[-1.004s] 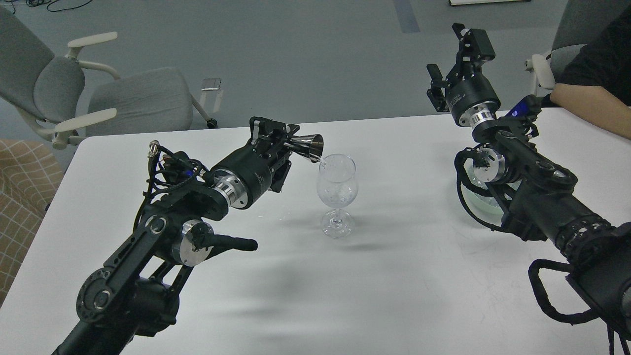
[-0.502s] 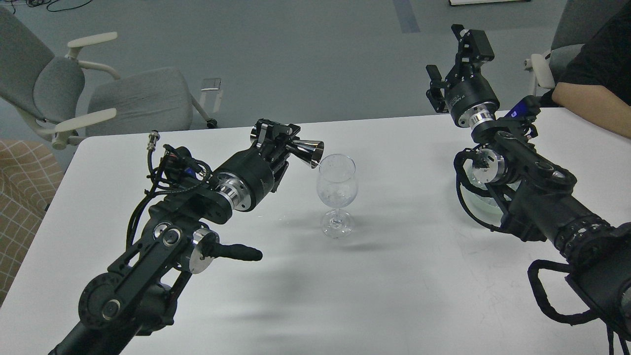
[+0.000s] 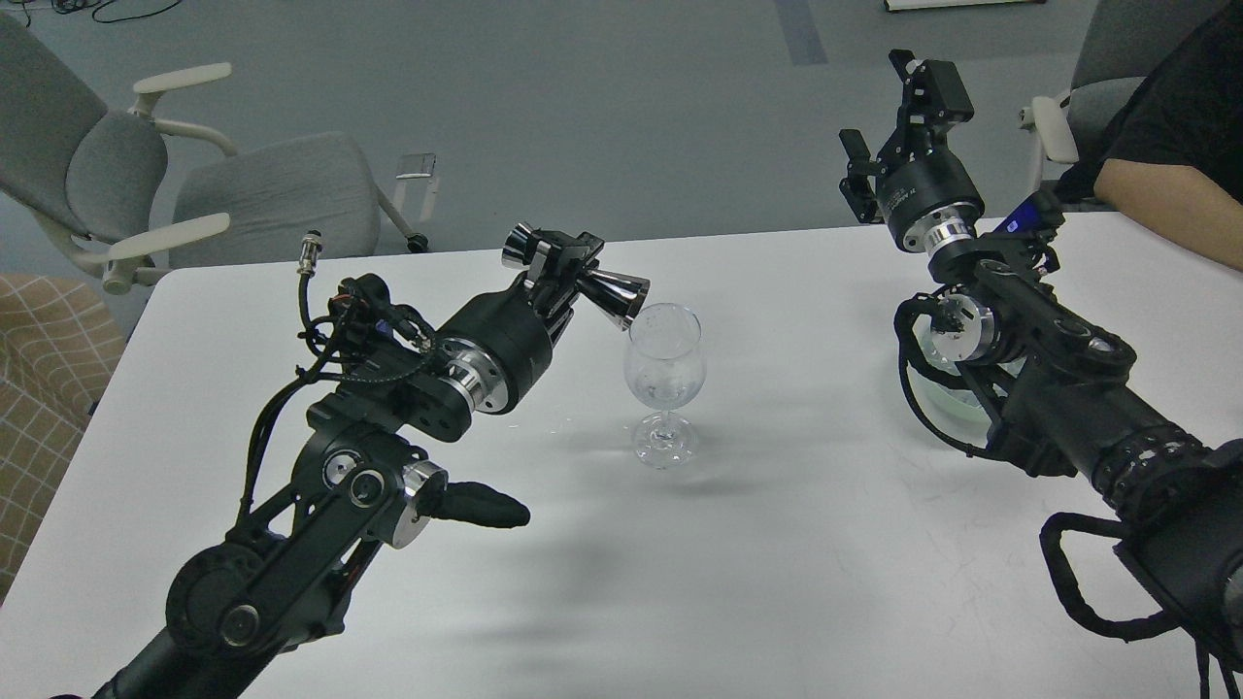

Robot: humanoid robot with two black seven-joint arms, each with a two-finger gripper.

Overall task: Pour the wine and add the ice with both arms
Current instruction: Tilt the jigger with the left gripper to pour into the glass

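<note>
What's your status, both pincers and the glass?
Left pincer shut on jigger, tipped at wine glass rim. Right pincer open, raised, empty. Nothing blocking the glass.

Pale green dish (image 3: 934,396) mostly hidden behind right arm (image 3: 1049,369), person's forearm (image 3: 1180,209) cut by right edge

A wine glass (image 3: 664,383) stands on the table (image 3: 777,544), between both arms.

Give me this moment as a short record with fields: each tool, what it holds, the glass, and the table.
left tool: shut on metal jigger, tipped toward the glass
right tool: open, raised, holding nothing
wine glass: upright, clear, mid-table
jigger mouth: at the glass rim, no stream visible
table: white
</note>
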